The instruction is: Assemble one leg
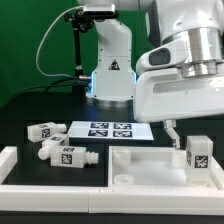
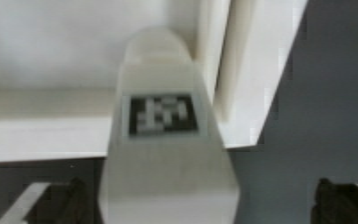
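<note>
One leg point(image 1: 198, 154), a stubby white peg with a black-and-white tag, stands upright at the right corner of the large flat white panel point(image 1: 148, 168). My gripper point(image 1: 187, 140) is over it with the jaws on either side. In the wrist view the leg point(image 2: 165, 130) runs up the middle over the panel's raised edge point(image 2: 247, 70). The dark fingertips point(image 2: 51, 203) stand apart from it, with a clear gap on one side, so my gripper point(image 2: 197, 208) is open. Three more legs point(image 1: 42, 131), point(image 1: 50, 149), point(image 1: 72, 157) lie at the exterior view's left.
The marker board point(image 1: 110, 129) lies flat behind the panel, in front of the arm's base point(image 1: 110, 75). A white raised wall point(image 1: 8, 160) stands at the exterior view's far left and along the front edge point(image 1: 60, 192).
</note>
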Controlling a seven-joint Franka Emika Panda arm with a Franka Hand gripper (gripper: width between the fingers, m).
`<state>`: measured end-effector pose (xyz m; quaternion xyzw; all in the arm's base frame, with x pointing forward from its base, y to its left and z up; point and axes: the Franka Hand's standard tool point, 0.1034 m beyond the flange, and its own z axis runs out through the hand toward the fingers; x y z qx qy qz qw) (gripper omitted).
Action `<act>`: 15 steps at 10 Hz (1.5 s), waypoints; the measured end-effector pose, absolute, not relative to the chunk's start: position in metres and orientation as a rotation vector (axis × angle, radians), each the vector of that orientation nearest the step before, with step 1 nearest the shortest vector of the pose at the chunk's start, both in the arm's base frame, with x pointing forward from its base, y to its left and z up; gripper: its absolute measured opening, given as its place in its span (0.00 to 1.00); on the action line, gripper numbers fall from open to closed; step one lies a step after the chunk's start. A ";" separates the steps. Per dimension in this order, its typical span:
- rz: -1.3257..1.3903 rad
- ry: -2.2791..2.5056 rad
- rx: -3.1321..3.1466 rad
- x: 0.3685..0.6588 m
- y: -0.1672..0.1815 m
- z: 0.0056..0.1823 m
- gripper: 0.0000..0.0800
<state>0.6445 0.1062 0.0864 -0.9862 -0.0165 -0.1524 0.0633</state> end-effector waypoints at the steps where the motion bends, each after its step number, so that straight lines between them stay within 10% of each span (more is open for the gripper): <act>1: -0.343 -0.043 -2.988 0.647 0.102 0.083 0.80; 6: -0.059 -0.004 -2.990 0.635 0.096 0.078 0.78; 8: -0.058 -0.004 -2.990 0.635 0.096 0.077 0.44; 10: -0.041 0.230 -2.977 0.635 0.097 0.077 0.36; 15: 0.046 1.441 -2.572 0.636 0.111 0.076 0.36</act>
